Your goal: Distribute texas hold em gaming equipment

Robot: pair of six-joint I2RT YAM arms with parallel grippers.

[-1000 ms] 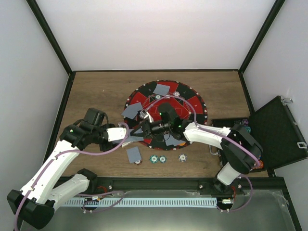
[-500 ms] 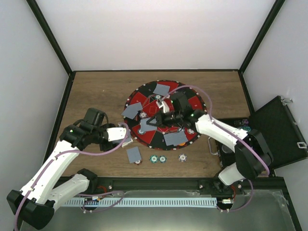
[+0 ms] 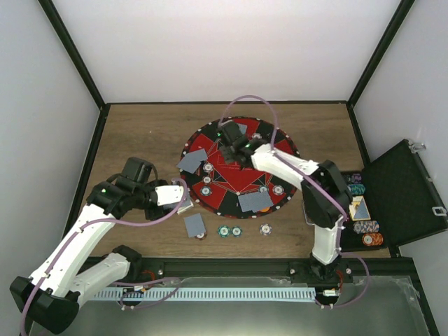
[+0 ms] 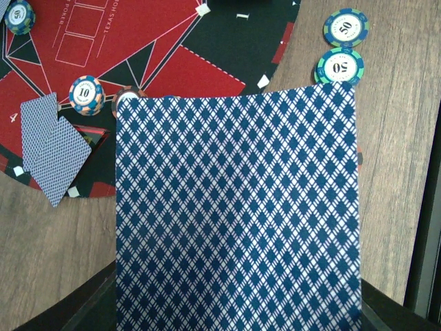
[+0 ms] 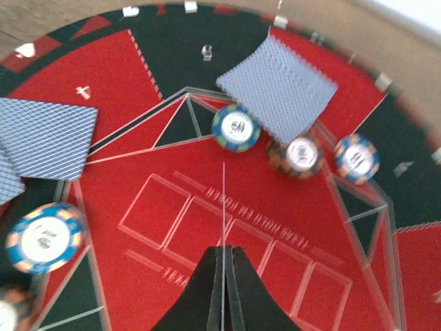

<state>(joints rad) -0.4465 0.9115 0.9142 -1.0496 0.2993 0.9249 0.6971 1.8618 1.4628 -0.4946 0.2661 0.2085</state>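
Note:
My left gripper point(image 3: 183, 201) holds blue diamond-backed playing cards point(image 4: 238, 207) at the near-left rim of the round red-and-black mat point(image 3: 241, 178); the cards hide its fingers in the left wrist view. My right gripper point(image 3: 228, 136) hovers over the mat's far side, shut on one card seen edge-on point(image 5: 222, 207). Cards lie on the mat at the left point(image 3: 191, 160), far side point(image 3: 236, 130) and near right point(image 3: 255, 201). One card point(image 3: 194, 224) lies on the table. Chips point(image 3: 230, 230) and another chip point(image 3: 265, 228) sit near it. Chips point(image 5: 236, 127) dot the mat.
An open black case point(image 3: 406, 192) with stacked chips point(image 3: 369, 238) stands at the table's right edge. Black frame posts border the table. Two 50 chips point(image 4: 342, 48) lie on the wood just right of the held cards.
My right arm has swung from the mat's near-left part across to its far side, uncovering the case's chips. My left arm has not moved.

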